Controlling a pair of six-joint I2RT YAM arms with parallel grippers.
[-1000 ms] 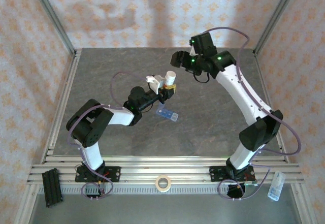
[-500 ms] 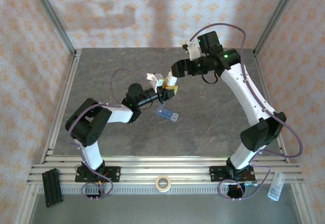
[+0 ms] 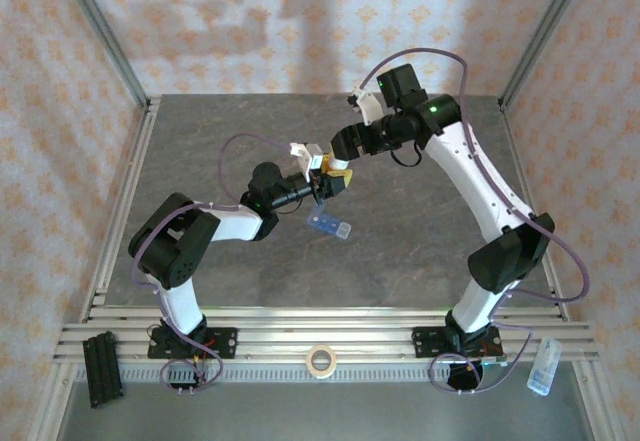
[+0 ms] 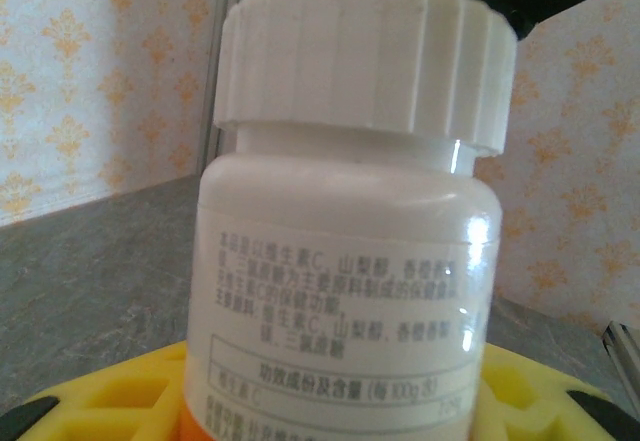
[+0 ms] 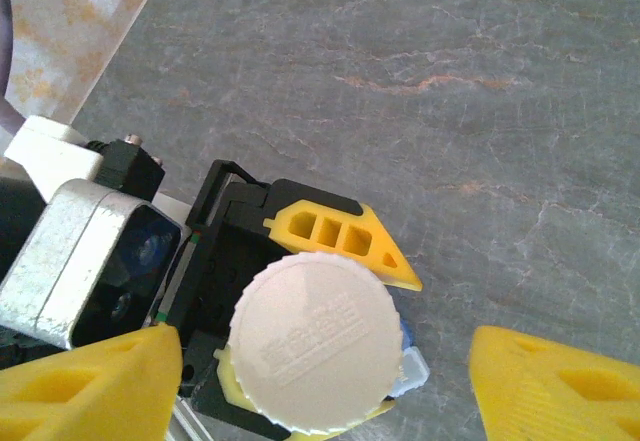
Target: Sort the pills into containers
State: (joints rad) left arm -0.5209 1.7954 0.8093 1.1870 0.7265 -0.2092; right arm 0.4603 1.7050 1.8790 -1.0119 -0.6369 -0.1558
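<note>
Containers [image 3: 329, 225] near left end effector [image 3: 328, 178] clenching Chinese-labelled bottle [image 4: 340, 261]; right end effector [image 5: 320, 381] released

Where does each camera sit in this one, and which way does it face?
Top external: fixed above and behind the bases, looking down at the table; both whole arms show, left gripper and right gripper close together near the pill organiser.
Left wrist: looks along its yellow fingers at the bottle clamped between them, wall beyond.
Right wrist: looks straight down on the bottle's cap, its own open fingers either side.
Shared: both wrist views show the cap, side-on and from above.
</note>
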